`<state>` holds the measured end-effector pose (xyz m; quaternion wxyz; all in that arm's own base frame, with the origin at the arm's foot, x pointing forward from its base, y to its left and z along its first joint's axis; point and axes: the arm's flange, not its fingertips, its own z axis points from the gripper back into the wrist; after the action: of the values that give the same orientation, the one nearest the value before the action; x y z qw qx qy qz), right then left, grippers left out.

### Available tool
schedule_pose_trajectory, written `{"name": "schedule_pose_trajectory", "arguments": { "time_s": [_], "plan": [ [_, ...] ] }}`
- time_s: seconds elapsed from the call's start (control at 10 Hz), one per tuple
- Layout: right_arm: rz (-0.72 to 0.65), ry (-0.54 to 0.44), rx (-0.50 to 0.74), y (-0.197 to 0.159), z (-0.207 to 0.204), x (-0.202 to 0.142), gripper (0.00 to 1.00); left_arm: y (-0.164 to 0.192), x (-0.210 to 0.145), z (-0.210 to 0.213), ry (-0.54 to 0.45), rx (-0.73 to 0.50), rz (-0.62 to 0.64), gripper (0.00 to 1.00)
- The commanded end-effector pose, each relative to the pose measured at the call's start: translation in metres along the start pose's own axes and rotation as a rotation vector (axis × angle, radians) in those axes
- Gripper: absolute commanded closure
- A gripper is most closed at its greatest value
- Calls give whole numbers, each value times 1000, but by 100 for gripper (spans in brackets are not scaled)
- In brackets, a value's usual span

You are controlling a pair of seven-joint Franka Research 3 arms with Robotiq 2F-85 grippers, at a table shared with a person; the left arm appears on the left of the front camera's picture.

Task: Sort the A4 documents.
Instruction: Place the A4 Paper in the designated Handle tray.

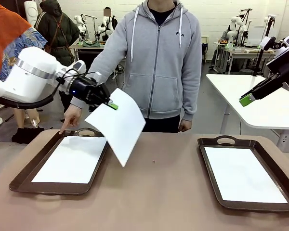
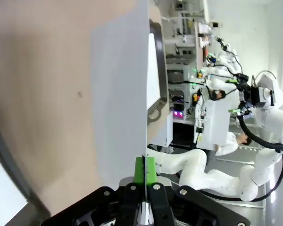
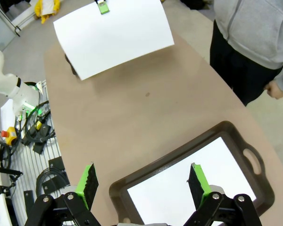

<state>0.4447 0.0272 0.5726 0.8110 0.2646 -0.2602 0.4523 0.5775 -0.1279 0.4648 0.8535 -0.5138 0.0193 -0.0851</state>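
1. Left gripper (image 1: 111,104), centre-left of the front view, is clenched on the middle of one edge of a loose sheet (image 1: 119,124). The sheet hangs in the air above the table (image 1: 159,192), just right of the left tray (image 1: 24,179), and isn't touching it.
2. Right gripper (image 1: 247,100), upper right of the frame, has its jaws wide apart w/ nothing in them. It's well away from the paper.
3. Risk: it's a mid-edge pinch only, so the sheet could slip out or swing, prob. if the arm moves fast or air catches the broad face.
4. Risk: the low corner hangs near the left tray's rim. It could snag there and fold or crease as the sheet goes down, esp. if lowered edge-first.
5. Risk: a person's hand (image 1: 71,117) points down at the far left corner of that tray, close to the arm's likely path, so a bump is poss.
6. Each tray already has a sheet lying flat in it: left tray sheet (image 1: 72,160), right tray sheet (image 1: 243,174) in the right tray (image 1: 209,144). A drop off-square would leave the pile uneven.
7. Orientation: the held sheet is tilted, face roughly toward the camera. Its long axis seems to run from the pinched upper-left edge down to lower right, and the lowest corner points at the table centre-left.
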Motion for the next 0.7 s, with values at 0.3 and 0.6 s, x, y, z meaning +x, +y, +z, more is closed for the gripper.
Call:
{"name": "schedule_pose_trajectory", "arguments": {
  "time_s": [0.3,0.6],
  "plan": [
    [1,-2,4,0,-1,1,0,39,-11,42,-68,141,92,99],
    [1,-2,4,0,-1,1,0,59,-7,69,-94,218,156,99]
  ]
}}
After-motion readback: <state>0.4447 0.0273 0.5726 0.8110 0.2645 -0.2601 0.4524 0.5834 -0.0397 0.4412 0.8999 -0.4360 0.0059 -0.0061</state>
